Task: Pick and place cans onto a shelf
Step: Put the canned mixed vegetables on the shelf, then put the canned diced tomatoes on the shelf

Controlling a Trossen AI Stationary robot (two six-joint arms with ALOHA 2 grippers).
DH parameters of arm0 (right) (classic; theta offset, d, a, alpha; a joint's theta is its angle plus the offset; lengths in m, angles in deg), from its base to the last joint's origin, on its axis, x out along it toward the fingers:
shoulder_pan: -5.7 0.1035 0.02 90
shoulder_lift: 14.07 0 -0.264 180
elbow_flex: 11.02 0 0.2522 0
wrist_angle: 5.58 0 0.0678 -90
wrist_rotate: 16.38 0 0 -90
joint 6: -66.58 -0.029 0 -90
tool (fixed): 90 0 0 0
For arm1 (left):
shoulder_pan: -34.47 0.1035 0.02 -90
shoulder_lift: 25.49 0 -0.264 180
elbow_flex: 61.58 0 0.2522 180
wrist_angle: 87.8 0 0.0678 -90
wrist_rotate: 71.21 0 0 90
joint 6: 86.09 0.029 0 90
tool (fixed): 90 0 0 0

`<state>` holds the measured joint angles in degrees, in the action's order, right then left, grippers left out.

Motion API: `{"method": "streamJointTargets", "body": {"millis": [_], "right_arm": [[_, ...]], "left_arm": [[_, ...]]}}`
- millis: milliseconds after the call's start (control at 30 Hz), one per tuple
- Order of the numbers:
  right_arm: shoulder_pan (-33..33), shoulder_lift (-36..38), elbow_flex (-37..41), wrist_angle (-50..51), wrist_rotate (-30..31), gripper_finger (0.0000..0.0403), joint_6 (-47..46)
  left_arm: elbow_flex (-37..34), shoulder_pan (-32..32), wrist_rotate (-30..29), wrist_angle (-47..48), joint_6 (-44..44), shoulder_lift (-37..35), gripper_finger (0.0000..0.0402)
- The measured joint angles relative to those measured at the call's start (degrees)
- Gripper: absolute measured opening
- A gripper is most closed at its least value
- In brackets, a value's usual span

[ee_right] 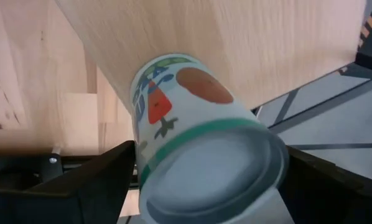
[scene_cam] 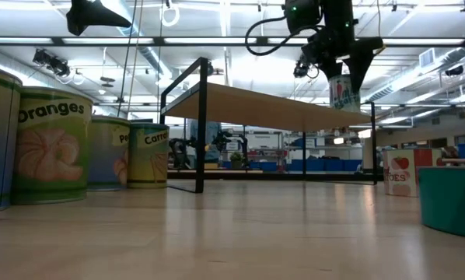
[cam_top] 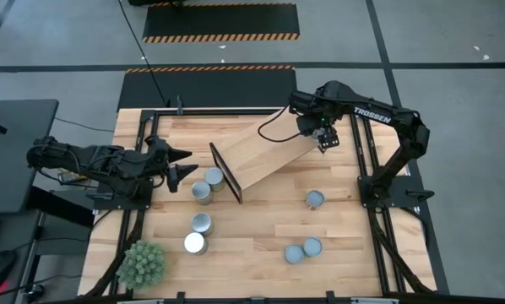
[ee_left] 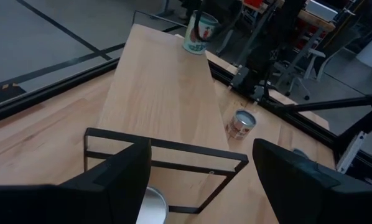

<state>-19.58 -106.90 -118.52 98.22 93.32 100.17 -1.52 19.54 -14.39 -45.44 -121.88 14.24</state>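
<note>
Looking straight down, the wooden table (cam_top: 261,241) sits on grey floor with striped mats beyond it; the shelf (cam_top: 265,154) lies at an angle across its middle. The right gripper (cam_top: 326,139) hangs over the shelf's 2 o'clock end, clamped on a can (cam_top: 328,138). The left gripper (cam_top: 181,165) waits at 9 o'clock, fingers spread, just beside two loose cans (cam_top: 208,185). More cans stand toward 4 and 7 o'clock, and a green plant (cam_top: 142,263) sits at the 7 o'clock corner.

Low view — a bright hall with ceiling lights; labelled cans (scene_cam: 51,146) line up at 9 o'clock, and the held can (scene_cam: 341,89) hangs just above the plank (scene_cam: 271,107).

Left wrist view: the shelf's black end frame (ee_left: 167,162) with a can top (ee_left: 152,205) below it.

Right wrist view — dark fingers (ee_right: 89,180) flank the can (ee_right: 201,143), tilted over the plank.
</note>
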Motion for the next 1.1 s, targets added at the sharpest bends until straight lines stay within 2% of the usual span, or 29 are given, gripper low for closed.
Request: {"method": "streamJointTargets", "body": {"millis": [400,633,933,1100], "right_arm": [[0.1,4.8,0.0,0.0,1.4,0.0365,-1.1],[2.0,8.3,0.0,0.0,-0.3,0.0365,-7.6],[9.5,12.3,0.0,-3.8,-1.6,0.0365,-15.6],[15.2,12.8,0.0,-10.2,-10.1,0.0365,-24.7]], "left_arm": [[0.0,0.0,1.5,0.0,-0.1,0.0,0.0286],[0.0,0.0,1.5,0.0,-1.1,0.0,0.0286],[0.0,0.0,1.5,0.0,-1.1,0.0,0.0286],[0.0,0.0,1.5,-1.3,-1.1,0.0,0.0286]]}}
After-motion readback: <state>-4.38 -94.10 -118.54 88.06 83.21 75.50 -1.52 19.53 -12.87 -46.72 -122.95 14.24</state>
